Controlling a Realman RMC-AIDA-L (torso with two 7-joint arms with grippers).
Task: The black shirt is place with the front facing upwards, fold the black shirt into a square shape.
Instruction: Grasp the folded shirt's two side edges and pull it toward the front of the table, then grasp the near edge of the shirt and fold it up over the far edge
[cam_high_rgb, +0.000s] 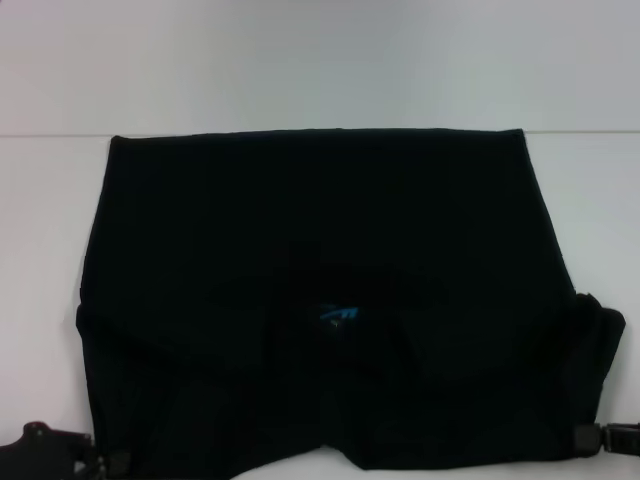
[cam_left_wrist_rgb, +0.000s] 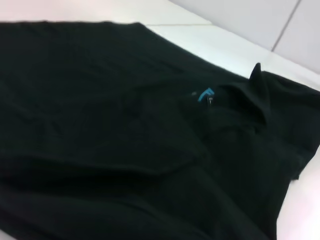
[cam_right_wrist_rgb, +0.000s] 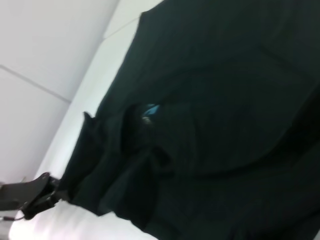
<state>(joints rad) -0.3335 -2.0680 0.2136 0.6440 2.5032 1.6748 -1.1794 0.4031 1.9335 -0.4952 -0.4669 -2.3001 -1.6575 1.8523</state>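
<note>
Black shirt lies spread across the white table, its far edge straight and parallel to the table's back line, its collar end toward the robot, with the small blue neck label showing near the middle of the near half. The sleeves look turned in over the body — there is a bunched lump at each near corner, the one on the robot's right standing a little proud of the cloth. The left gripper sits at the near left corner of the shirt, just at the cloth's edge; the right gripper sits at the near right corner, likewise beside the hem of the fold. The left one is pinching cloth; whether the right one is pinching cloth or standing slack I cannot tell — its black fingers merge with the black fabric. In the right wrist view the left gripper appears to be pinching the shirt's corner. The shirt's long axis now runs side to side, and both grippers lie at its near edge, one per corner, equally close. By my judgement the coming move draws the shirt toward the robot.
</note>
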